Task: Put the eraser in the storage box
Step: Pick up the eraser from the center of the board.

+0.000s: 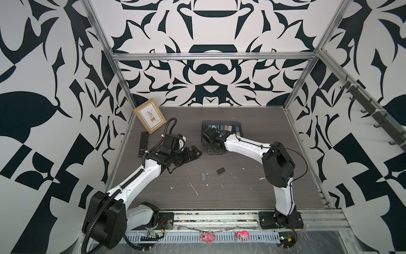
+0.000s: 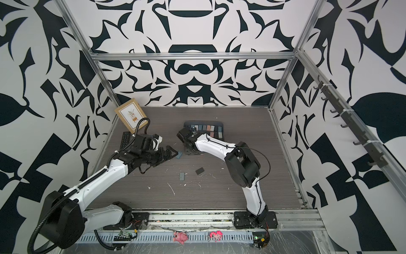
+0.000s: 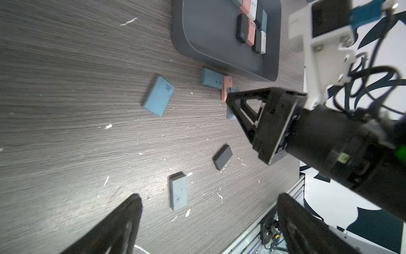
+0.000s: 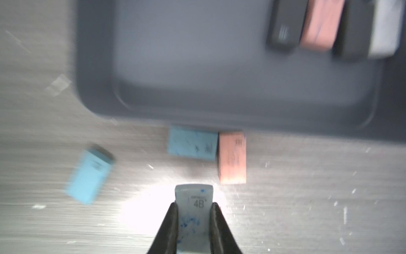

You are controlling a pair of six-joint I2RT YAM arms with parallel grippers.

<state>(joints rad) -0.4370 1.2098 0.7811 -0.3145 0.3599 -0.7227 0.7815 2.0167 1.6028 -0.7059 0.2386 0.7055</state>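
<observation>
Right gripper (image 4: pixel 194 205) is clamped narrow on the eraser (image 4: pixel 193 195), a pale grey-white block stamped 4B and flecked with blue ink, its end sticking out past the black fingertips. It is clear of the table (image 4: pixel 307 198). It sits outside the storage box (image 4: pixel 197 66), just off the box's rounded rim. Between the held block and that rim lie a blue eraser (image 4: pixel 191 144) and a pink eraser (image 4: pixel 232 157), touching each other at a right angle. A light-blue eraser (image 4: pixel 89 176) lies further off on the wood grain, apart from these. Inside the box a row of erasers (image 4: pixel 320 24), black, pink and white, is packed side by side at one end. In both top views the box sits just above the middle of the frame, with the right arm's wrist over its lower left corner. Left gripper (image 3: pixel 209 196) is spread wide and holds nothing, left of centre in the top views, above the table. Near it lie a grey eraser (image 3: pixel 179 191) and a black eraser (image 3: pixel 222 157), apart from each other. A tan picture frame (image 1: pixel 150 116) stands at the table's upper left corner, with a remote control (image 1: pixel 143 144) just below it.
</observation>
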